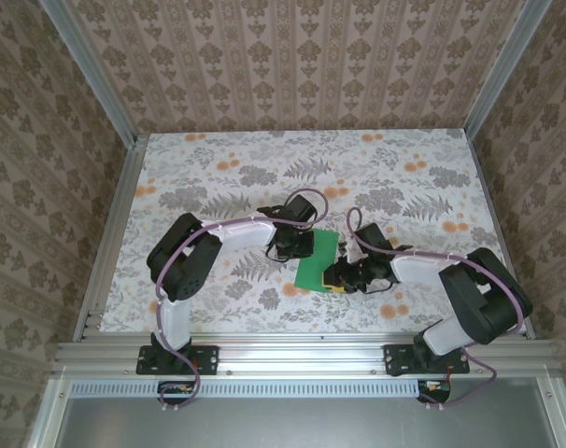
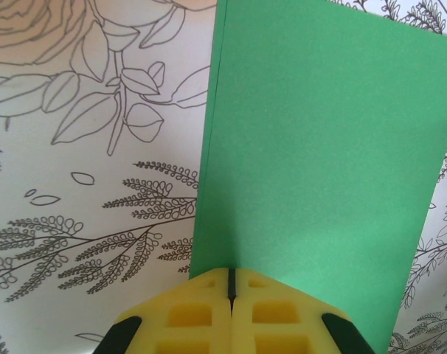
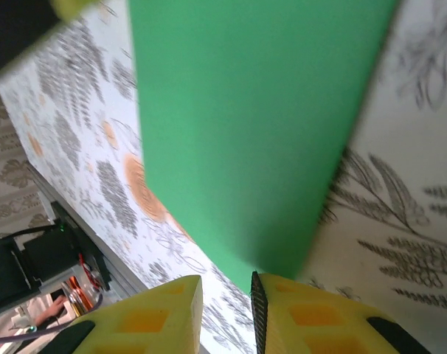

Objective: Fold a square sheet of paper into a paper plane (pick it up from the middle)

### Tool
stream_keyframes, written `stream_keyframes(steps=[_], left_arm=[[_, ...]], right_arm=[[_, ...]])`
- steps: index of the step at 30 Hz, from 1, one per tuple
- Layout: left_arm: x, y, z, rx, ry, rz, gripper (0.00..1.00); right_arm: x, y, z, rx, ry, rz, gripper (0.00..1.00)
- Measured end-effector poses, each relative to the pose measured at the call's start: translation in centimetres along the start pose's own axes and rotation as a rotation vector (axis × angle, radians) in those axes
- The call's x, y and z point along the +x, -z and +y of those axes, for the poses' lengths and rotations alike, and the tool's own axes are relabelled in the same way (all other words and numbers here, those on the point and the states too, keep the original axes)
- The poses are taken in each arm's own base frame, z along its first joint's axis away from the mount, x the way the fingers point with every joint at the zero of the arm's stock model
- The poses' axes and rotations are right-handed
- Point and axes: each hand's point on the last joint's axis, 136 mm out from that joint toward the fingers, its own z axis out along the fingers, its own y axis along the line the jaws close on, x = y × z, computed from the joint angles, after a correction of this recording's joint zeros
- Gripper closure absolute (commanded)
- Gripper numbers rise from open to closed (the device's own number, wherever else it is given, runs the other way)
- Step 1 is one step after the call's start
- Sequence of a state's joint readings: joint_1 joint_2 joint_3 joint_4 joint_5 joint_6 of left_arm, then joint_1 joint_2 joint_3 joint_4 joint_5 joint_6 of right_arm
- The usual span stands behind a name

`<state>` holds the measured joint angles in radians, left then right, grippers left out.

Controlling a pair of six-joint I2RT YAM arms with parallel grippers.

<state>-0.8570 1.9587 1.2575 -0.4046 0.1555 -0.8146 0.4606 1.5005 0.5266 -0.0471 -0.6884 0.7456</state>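
The square sheet of paper (image 1: 317,262) is bright green and lies flat on the table as a long rectangle, with a doubled edge on its left side in the left wrist view. The paper plane is out of view. My left gripper (image 1: 293,250) is shut, and its yellow tips (image 2: 231,279) rest at the far end of the paper (image 2: 327,147), close to its left edge. My right gripper (image 1: 340,277) is at the sheet's opposite end. Its jaws (image 3: 227,286) stand a little apart with table showing between them, and the right finger (image 3: 312,313) meets the tip of the paper (image 3: 253,133).
The table carries a white cloth with grey ferns and orange flowers (image 1: 395,168). Aluminium rails (image 1: 302,353) run along the near edge and up the sides. Patterned walls (image 1: 302,56) close in the back and both sides.
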Motion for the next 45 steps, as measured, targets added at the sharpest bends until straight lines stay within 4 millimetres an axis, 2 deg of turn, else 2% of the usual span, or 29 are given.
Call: stream_keyframes(steps=[7, 16, 22, 25, 28, 31, 34, 39, 41, 42, 45], left_arm=[[0.0, 0.0, 0.0, 0.0, 0.0, 0.001, 0.95], [0.1, 0.1, 0.0, -0.004, 0.0, 0.005, 0.95], [0.4, 0.1, 0.0, -0.012, -0.005, 0.012, 0.95], [0.5, 0.1, 0.0, -0.015, -0.004, 0.015, 0.95], [0.5, 0.2, 0.1, -0.019, -0.003, 0.019, 0.93], [1.1, 0.6, 0.3, -0.033, -0.004, 0.035, 0.88], [1.3, 2.2, 0.0, -0.028, -0.011, 0.032, 0.78], [-0.4, 8.1, -1.4, 0.078, 0.0, -0.094, 0.65], [-1.0, 10.0, -0.5, 0.116, 0.034, -0.144, 0.59], [-1.2, 10.4, 0.1, 0.122, 0.053, -0.156, 0.57], [-1.0, 9.7, 2.9, 0.112, 0.123, -0.154, 0.5]], right_arm=[[0.3, -0.2, -0.3, -0.001, -0.011, 0.008, 0.73], [0.6, 0.8, 1.5, -0.033, 0.036, -0.013, 0.72], [1.1, -0.6, -0.3, 0.012, -0.012, 0.034, 0.73], [0.8, -0.6, -0.2, 0.015, -0.011, 0.03, 0.73], [0.8, -0.2, -0.1, 0.031, 0.0, 0.029, 0.7], [0.0, 1.0, 0.9, 0.051, 0.038, -0.007, 0.68], [-2.5, 2.9, 2.1, 0.078, 0.086, -0.089, 0.65], [-6.1, 4.6, 3.0, 0.14, 0.112, -0.176, 0.63], [-6.8, 4.5, 3.2, 0.16, 0.119, -0.177, 0.63], [-7.1, 4.4, 3.2, 0.17, 0.119, -0.177, 0.62], [-7.7, 3.9, 2.5, 0.218, 0.109, -0.167, 0.6]])
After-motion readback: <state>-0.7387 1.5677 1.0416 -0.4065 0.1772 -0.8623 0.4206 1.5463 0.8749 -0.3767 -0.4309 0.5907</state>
